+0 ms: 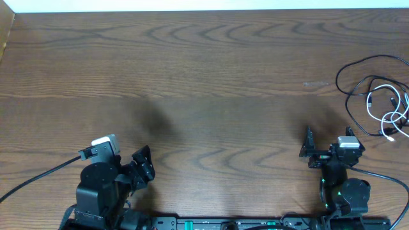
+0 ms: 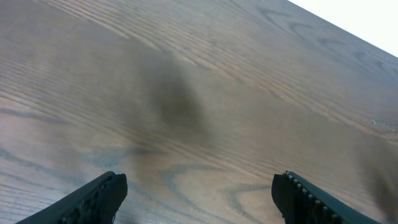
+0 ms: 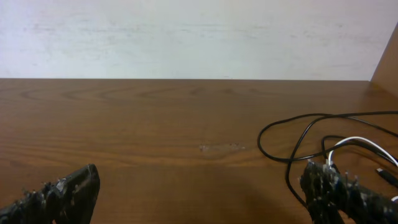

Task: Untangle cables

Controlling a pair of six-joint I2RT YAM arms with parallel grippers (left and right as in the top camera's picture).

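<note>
The cables lie in a loose tangle at the table's right edge. Thin black cable (image 1: pixel 337 82) loops round a white cable (image 1: pixel 369 105) with small plug ends. The right wrist view has the black cable (image 3: pixel 259 140) and the white cable (image 3: pixel 354 139) at lower right, close beside one of my fingertips (image 3: pixel 323 183). My right gripper (image 1: pixel 329 142) (image 3: pixel 199 193) is open and empty, just left of and nearer than the tangle. Far from the cables, my left gripper (image 1: pixel 146 165) (image 2: pixel 199 193) stands open over bare wood at the front left.
A thick black arm cable (image 1: pixel 38 176) runs off the left arm toward the left edge. A pale wall (image 3: pixel 186 37) stands behind the table's far edge. A wooden side panel (image 3: pixel 388 62) rises at the far right corner.
</note>
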